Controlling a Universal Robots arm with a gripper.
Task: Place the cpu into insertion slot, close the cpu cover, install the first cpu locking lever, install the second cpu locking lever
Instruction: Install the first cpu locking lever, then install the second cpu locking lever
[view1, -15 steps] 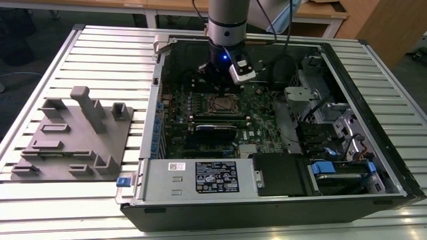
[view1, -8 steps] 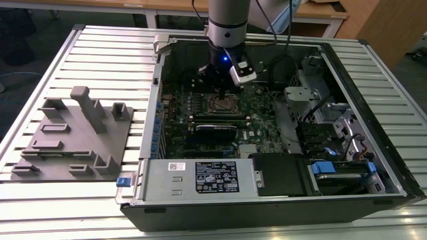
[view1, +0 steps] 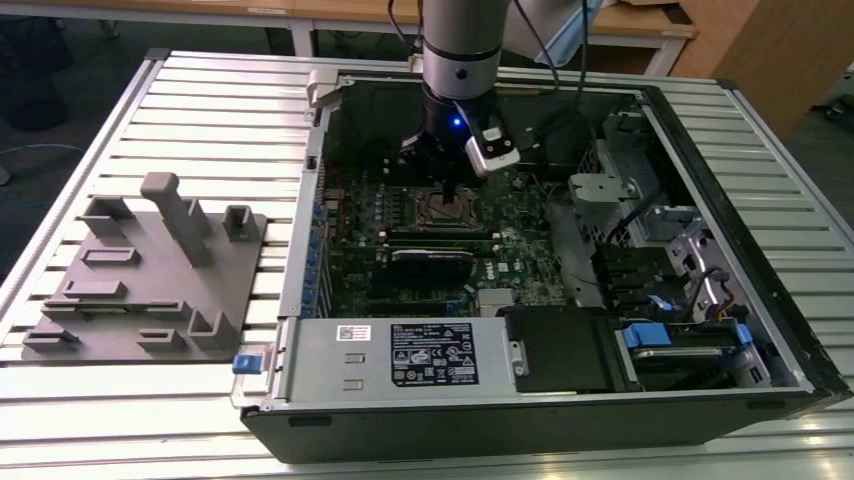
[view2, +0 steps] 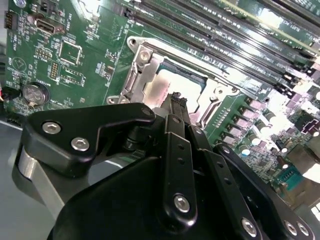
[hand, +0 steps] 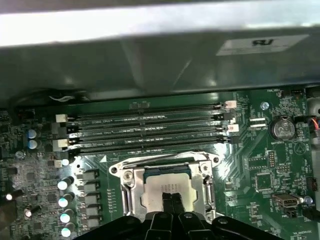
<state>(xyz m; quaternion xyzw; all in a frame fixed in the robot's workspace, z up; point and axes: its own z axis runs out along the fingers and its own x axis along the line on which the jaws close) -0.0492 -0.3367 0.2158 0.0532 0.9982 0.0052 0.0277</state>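
Since the gripper (hand: 172, 197) points its fingers straight down at the insertion slot (view1: 447, 207), the relation that counts is almost purely vertical. The cpu (hand: 160, 187) lies directly beneath the tips, not off to any side. In both wrist views the two fingers are pressed together with nothing between them. Their tips are over the middle of the chip's silvery top, either touching it or just above it; I cannot tell which.

The cpu sits in the slot, and the cpu cover (hand: 128, 192) appears to lie flat around it, its window framing the chip. The chip is square, so it has no long axis. The seam between the fingers runs across the long memory slots (hand: 145, 132), which lie just beside the socket on the green motherboard (hand: 260, 165).

In the exterior view the slot is at 6 o'clock from the arm's wrist, inside the open computer case (view1: 534, 420). A grey fixture (view1: 147, 300) rests on the table (view1: 200, 90) at 9 o'clock from the case, well apart.

The gripper's own body hides the near edge of the socket in both wrist views. Whether the locking levers are latched cannot be made out.
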